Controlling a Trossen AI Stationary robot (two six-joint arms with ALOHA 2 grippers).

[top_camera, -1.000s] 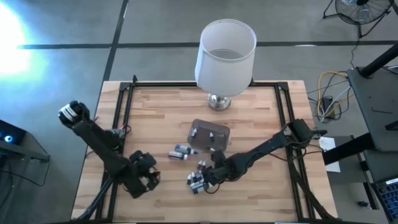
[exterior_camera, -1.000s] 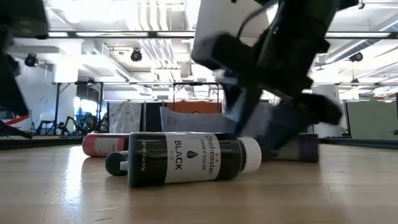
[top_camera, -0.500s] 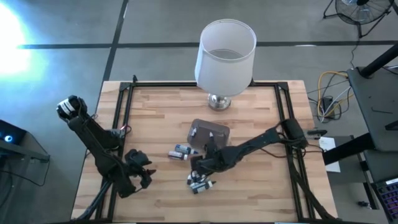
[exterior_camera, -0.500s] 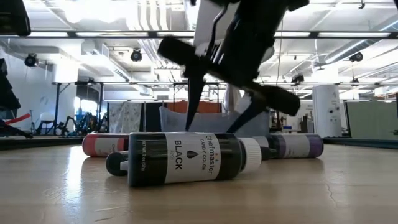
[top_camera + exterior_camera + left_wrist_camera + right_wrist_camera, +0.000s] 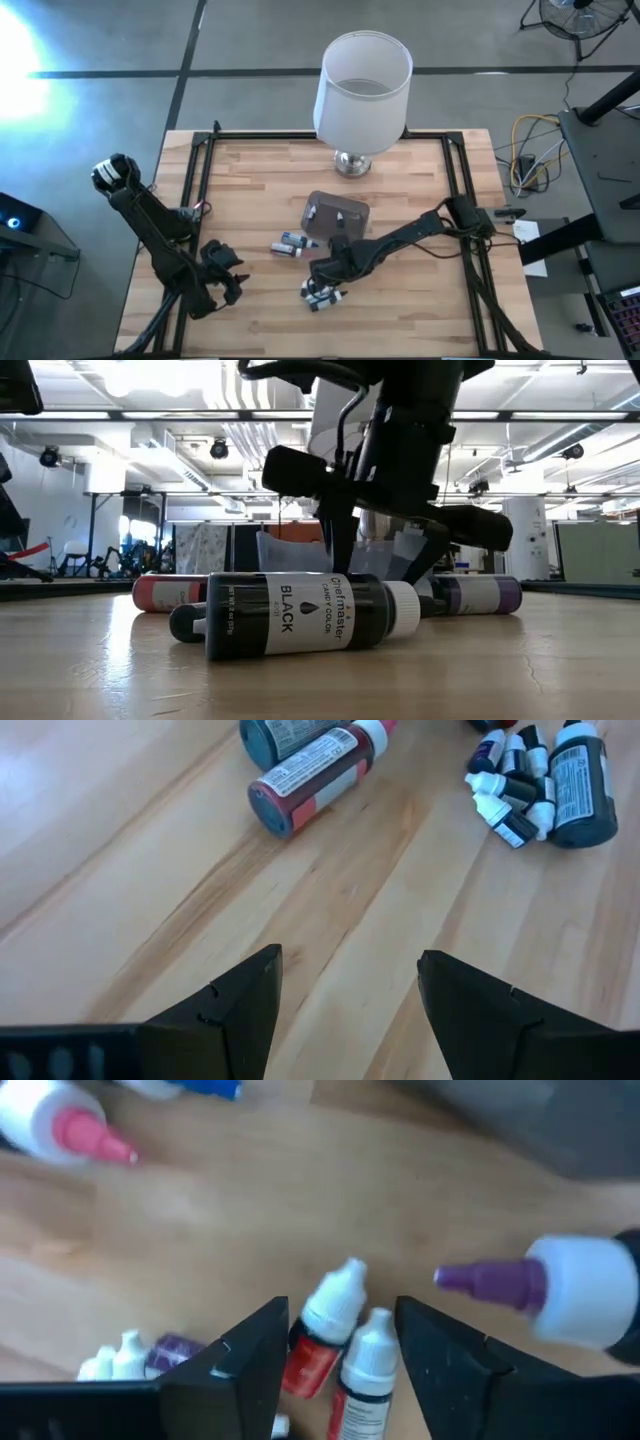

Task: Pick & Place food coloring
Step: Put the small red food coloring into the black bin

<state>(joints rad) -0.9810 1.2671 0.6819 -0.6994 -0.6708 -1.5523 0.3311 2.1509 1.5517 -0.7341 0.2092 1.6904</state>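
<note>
Right pincer (image 5: 335, 1345) wide over part-hidden food coloring (image 5: 322, 1332).

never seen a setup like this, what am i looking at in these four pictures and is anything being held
This is a two-armed robot at a wooden table, filmed by four cameras at once. One looks straight down from above, one sits at tabletop height, and one rides on each arm's wrist, looking past that arm's two dark fingers.

On the table stand a lamp and a small grey tub. In front of the tub lie tiny food coloring bottles, some in a heap, a few apart. The big bottle in the low picture is one of them, a black one, seen very close.

The right gripper hangs over the heap with its fingers spread, white-capped bottles showing between them. It holds nothing. The left gripper waits open near the table's front left, also empty.
</note>
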